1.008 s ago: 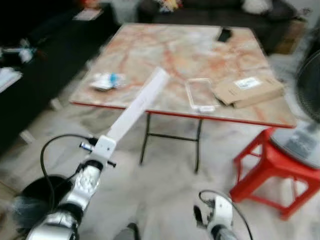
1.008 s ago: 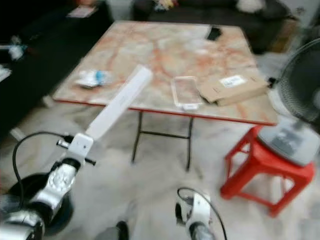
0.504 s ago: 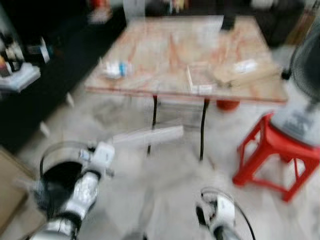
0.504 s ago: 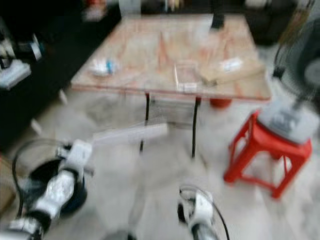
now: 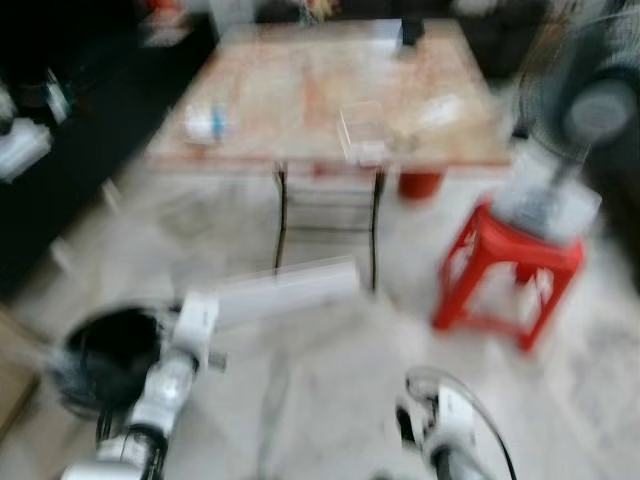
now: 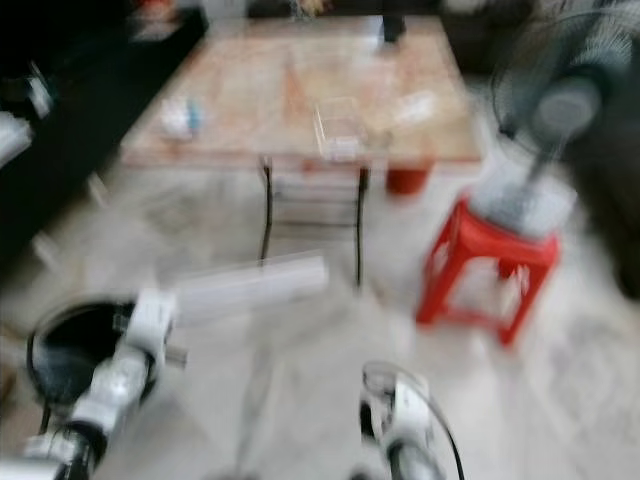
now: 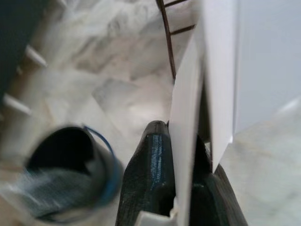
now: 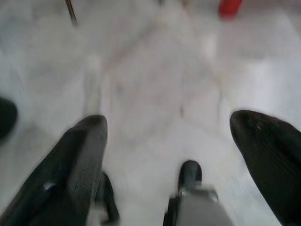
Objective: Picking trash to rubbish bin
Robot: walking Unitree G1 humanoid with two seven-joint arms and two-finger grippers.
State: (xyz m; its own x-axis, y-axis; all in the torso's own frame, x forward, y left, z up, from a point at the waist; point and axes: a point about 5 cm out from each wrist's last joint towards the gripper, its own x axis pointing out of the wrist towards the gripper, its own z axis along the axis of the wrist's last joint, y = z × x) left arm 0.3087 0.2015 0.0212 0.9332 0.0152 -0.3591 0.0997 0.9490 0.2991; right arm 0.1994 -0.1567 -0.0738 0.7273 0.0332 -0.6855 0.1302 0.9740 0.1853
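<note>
1. Right gripper [image 8: 174, 155] hangs low over pale marble floor [image 5: 330, 390], fingers [image 8: 80, 160] spread wide apart, nothing between them.
2. Left gripper [image 7: 181, 160] clamped on one end of a long white box [image 5: 285, 290]; the box juts out roughly level above the floor, pointing to the right, in front of the table.
3. Black rubbish bin [image 5: 105, 355] stands on the floor just beside the left arm, on its outer side; the box is not over its mouth.
4. Red stool [image 5: 505, 270] stands on the floor to the right, with a fan [image 5: 580, 120] on it.
5. Marble-topped folding table [image 5: 300, 100] farther off. On it: a small blue-and-white wrapper [image 5: 207, 122], a clear plastic tray [image 5: 362, 130] at the near edge, a brown parcel [image 5: 440, 115] beside that. All blurred.
</note>
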